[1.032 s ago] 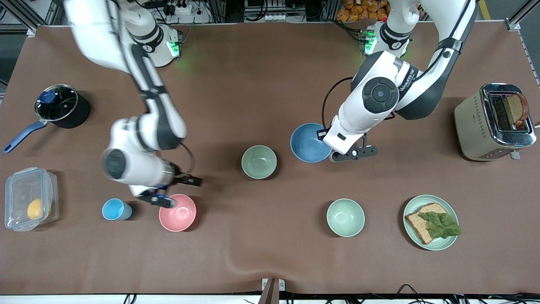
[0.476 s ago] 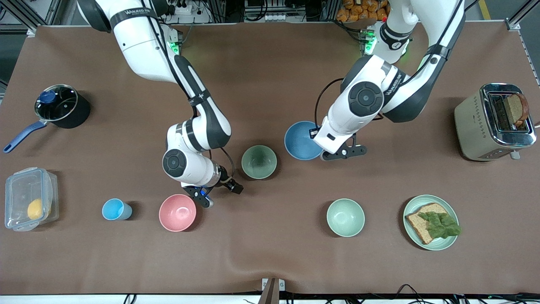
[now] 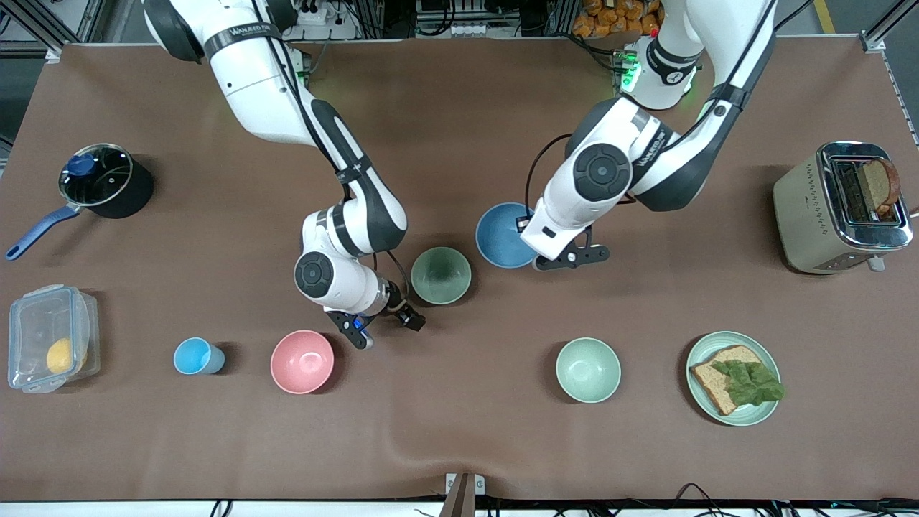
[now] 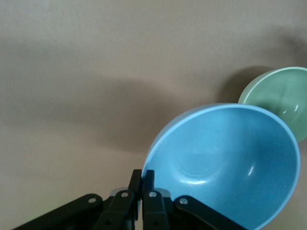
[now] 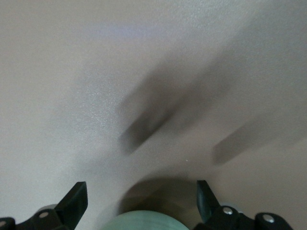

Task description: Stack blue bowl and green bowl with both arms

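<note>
We see the left gripper clamped on the rim of the blue bowl, its two fingers pressed together with the rim between them; in the left wrist view the blue bowl hangs tilted above the table, its hollow facing the camera. The left arm runs from its base at the top of the front view, folds at the elbow and brings its wrist down over the bowl's edge on the side toward the left arm's end of the table.

The right gripper hovers spread wide over the brown table, just beside the green bowl; in the right wrist view the two fingers stand well apart, with the rim of the green bowl between them. The right arm slopes down from its base, bends sharply at the wrist and points its gripper toward that bowl.

The green bowl rests upright on the table, a little nearer to the front camera than the blue bowl and toward the right arm's end from it. The pink bowl lies near the right gripper, nearer to the front camera than the green bowl.
</note>
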Action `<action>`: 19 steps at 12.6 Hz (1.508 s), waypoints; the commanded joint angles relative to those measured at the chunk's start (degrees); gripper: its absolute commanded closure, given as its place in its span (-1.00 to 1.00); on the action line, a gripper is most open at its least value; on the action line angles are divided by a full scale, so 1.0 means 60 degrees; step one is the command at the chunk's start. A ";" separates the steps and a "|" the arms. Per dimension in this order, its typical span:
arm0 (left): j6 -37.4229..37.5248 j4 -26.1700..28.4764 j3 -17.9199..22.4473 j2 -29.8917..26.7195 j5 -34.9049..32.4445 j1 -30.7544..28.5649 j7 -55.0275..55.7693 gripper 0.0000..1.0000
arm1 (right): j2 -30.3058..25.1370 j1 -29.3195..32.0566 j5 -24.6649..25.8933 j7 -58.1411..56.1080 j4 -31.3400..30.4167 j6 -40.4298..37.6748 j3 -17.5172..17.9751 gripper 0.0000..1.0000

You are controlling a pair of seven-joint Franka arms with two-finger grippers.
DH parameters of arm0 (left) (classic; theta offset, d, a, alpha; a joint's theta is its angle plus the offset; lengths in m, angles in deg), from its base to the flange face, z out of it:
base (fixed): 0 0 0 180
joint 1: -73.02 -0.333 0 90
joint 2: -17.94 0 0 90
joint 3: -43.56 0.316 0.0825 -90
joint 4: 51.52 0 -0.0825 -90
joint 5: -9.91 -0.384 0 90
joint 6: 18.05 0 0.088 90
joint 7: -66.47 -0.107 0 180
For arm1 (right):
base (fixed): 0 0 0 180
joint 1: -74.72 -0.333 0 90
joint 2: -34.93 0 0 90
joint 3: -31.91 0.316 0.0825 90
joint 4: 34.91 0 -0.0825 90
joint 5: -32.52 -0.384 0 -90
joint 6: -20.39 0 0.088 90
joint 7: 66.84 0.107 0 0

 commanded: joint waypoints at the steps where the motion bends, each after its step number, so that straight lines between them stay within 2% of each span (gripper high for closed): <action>1: -0.0014 -0.0395 0.0039 0.0405 -0.0075 0.0313 0.0609 1.00 | 0.0201 -0.0010 -0.0330 0.0150 0.0286 0.0030 -0.0036 -1.00; 3: -0.0014 -0.0601 0.0039 0.0668 -0.0046 0.0533 0.1135 1.00 | 0.0289 -0.0155 -0.0330 0.0136 0.0271 0.0045 -0.0036 -1.00; 7: -0.0087 -0.1610 0.0097 0.1590 -0.0060 0.1280 0.2307 1.00 | 0.0377 -0.0274 -0.0330 0.0150 0.0227 0.0235 -0.0036 -1.00; 19: -0.2460 -0.1686 0.0112 0.2632 -0.0045 0.1560 0.2764 1.00 | 0.0377 -0.0289 -0.0198 0.0048 0.0023 0.0192 -0.0065 -1.00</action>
